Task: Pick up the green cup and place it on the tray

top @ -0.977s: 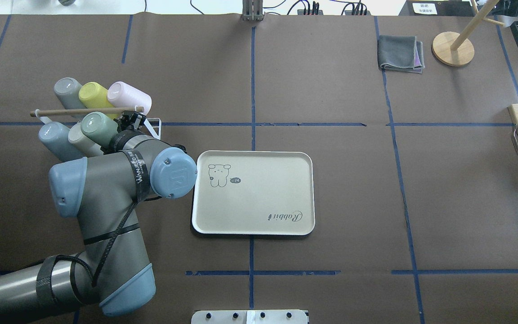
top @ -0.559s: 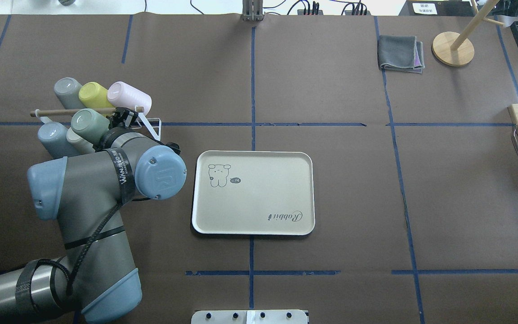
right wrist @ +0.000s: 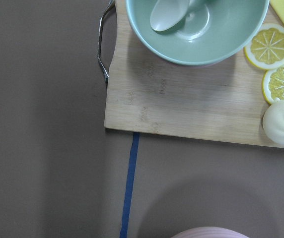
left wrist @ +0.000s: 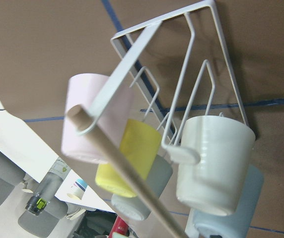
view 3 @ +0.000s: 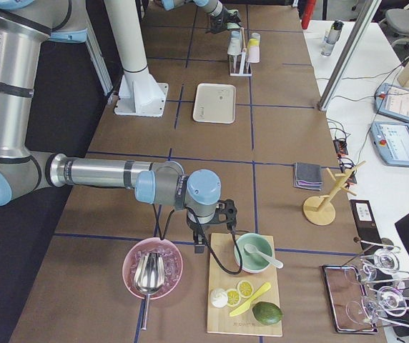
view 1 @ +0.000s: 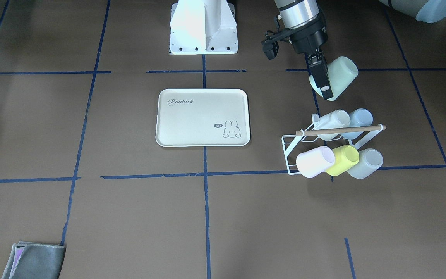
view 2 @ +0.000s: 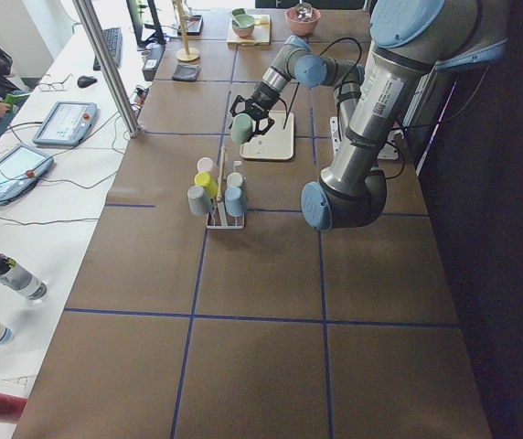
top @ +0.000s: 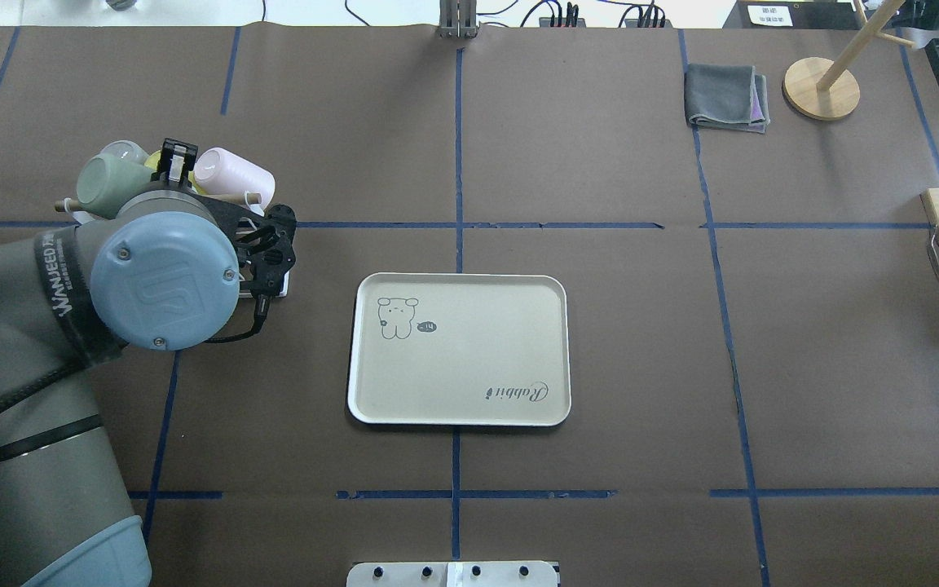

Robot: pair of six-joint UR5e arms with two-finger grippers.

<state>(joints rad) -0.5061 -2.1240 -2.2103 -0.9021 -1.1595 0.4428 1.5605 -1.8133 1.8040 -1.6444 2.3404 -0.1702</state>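
Note:
My left gripper (view 1: pixel 325 88) is part open around the sides of the pale mint green cup (view 1: pixel 339 73). It holds the cup tilted in the air, clear of the rack, on the rack's robot side. In the overhead view the cup (top: pixel 107 181) shows beside my wrist, with one finger (top: pixel 178 156) above it. The cream "Rabbit" tray (view 1: pixel 192 124) lies flat at the table's middle (top: pixel 478 359), with nothing on it. My right gripper (view 3: pixel 210 230) hovers at the bamboo board far from the tray; it is open.
A white wire rack (view 1: pixel 289 149) with a wooden rod holds pink (view 1: pixel 314 162), yellow-green (view 1: pixel 345 157), grey (view 1: pixel 367 163), white (view 1: pixel 333 119) and pale blue (view 1: pixel 360 117) cups. A bamboo board (right wrist: pixel 191 104) with a bowl and lemon slices lies at the far right. A grey cloth (top: pixel 726 96) lies at the back.
My left gripper has lifted the green cup off the rack and carried it up and away. The arm has swung and the wrist has turned. The tray has not moved.

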